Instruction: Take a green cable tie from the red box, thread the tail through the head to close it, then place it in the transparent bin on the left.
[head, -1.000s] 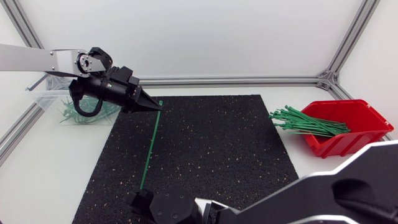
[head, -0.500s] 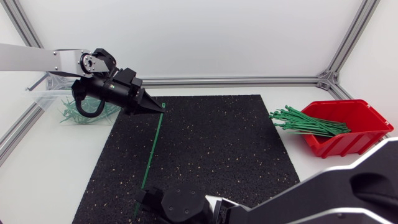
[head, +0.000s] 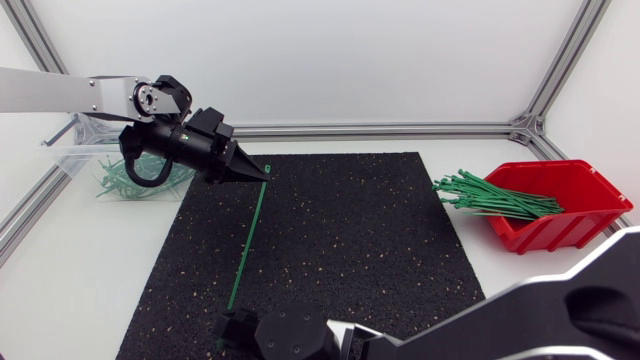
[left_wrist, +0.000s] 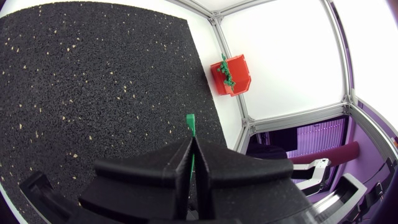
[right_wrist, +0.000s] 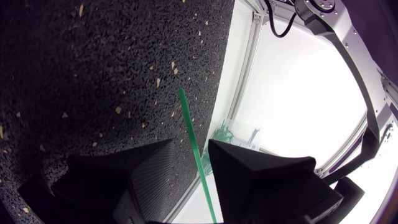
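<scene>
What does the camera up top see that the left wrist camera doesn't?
Only the head view shows the transparent bin, the right gripper and the whole cable tie, end to end. Only the left wrist view shows, close up, the fingers of the left gripper pressed together on the tie. Both show that gripper, the red box and the black mat.

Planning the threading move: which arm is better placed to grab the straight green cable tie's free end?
Right, probably. The right gripper has open fingers straddling the thin green plastic cable tie; the left gripper is shut on its far end.
</scene>
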